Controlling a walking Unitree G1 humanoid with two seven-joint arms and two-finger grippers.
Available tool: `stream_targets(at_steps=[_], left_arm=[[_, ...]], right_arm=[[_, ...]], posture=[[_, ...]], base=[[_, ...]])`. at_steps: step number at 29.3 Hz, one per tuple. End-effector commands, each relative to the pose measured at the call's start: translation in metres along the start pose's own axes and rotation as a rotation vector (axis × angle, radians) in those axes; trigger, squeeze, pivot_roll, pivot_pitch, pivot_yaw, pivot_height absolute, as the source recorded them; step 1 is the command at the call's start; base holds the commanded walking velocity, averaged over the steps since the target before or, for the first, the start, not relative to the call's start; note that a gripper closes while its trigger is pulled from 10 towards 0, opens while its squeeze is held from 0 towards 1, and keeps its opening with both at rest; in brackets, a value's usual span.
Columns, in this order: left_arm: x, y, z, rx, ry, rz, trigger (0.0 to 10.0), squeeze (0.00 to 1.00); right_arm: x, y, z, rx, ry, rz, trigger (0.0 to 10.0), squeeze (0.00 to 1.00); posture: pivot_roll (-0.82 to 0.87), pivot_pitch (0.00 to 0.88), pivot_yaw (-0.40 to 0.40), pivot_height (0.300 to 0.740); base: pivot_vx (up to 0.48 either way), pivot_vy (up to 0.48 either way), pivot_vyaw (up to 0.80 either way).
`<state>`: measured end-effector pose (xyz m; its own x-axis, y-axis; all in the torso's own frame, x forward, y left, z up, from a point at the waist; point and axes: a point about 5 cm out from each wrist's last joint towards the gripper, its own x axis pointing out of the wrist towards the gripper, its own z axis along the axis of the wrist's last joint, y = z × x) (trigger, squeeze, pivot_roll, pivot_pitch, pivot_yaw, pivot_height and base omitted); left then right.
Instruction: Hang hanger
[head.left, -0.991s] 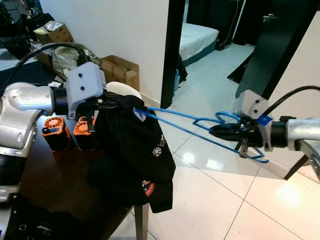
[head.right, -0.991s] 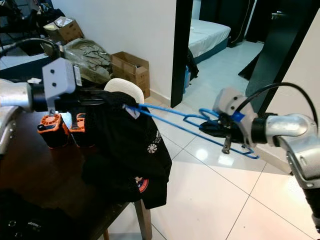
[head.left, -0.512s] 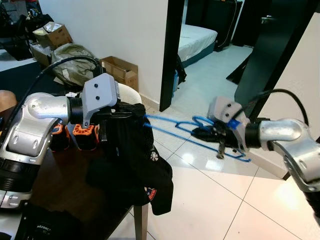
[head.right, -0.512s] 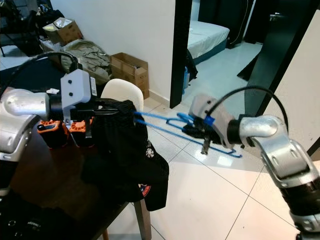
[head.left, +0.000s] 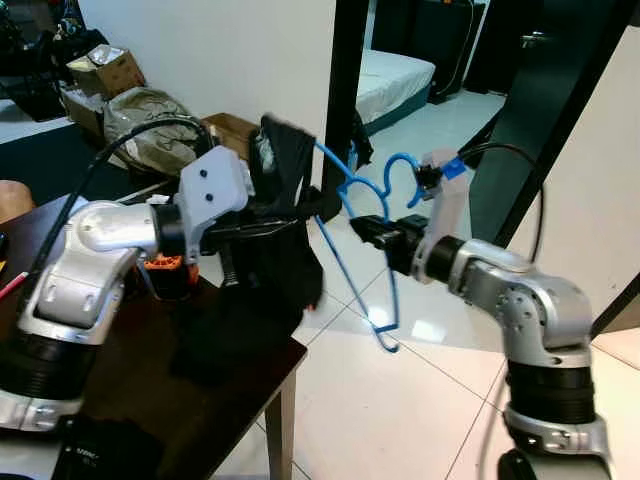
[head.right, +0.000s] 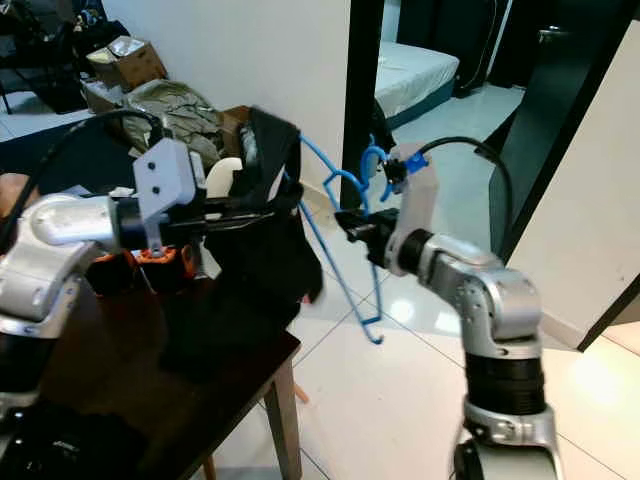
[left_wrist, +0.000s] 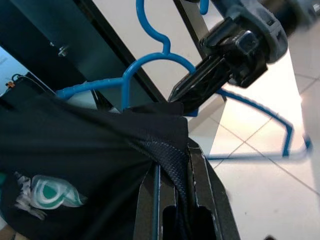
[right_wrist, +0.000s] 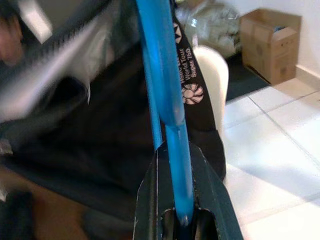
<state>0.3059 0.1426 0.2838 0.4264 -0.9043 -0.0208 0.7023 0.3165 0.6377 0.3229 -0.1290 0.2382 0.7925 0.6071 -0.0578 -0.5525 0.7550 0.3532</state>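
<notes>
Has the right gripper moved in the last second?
Yes. The right gripper, clamping the blue hanger, swung left, toward the dark doorframe and the table.

Dark wooden table bears black garment and orange battery packs

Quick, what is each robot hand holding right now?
Left gripper: closed on the black garment.
Right gripper: closed on the blue hanger.
</notes>
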Motion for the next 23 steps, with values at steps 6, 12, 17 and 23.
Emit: stream_targets(at_steps=[6, 12, 17, 23], left_arm=[[0.009, -0.009, 0.004, -0.027, -0.051, -0.007, 6.3, 0.00], [0.019, -0.021, 0.012, -0.061, -0.107, -0.014, 8.4, 0.00], [0.023, -0.029, 0.011, -0.084, -0.114, -0.024, 10.0, 0.00], [0.022, -0.032, -0.001, -0.066, -0.035, 0.009, 10.0, 0.00]], right_arm=[[0.008, 0.004, 0.011, 0.261, -0.186, -0.002, 10.0, 0.00], [0.014, 0.009, 0.019, 0.441, -0.303, 0.010, 10.0, 0.00], [0.016, 0.006, 0.024, 0.508, -0.338, -0.019, 10.0, 0.00], [0.015, 0.007, 0.032, 0.525, -0.365, -0.020, 10.0, 0.00]], posture=[[-0.04, 0.000, -0.035, 0.740], [-0.02, 0.000, -0.036, 0.740], [-0.01, 0.000, -0.031, 0.740], [-0.01, 0.000, -0.027, 0.740]], base=[[0.000, 0.000, 0.00], [0.000, 0.000, 0.00], [0.000, 0.000, 0.00], [0.000, 0.000, 0.00]])
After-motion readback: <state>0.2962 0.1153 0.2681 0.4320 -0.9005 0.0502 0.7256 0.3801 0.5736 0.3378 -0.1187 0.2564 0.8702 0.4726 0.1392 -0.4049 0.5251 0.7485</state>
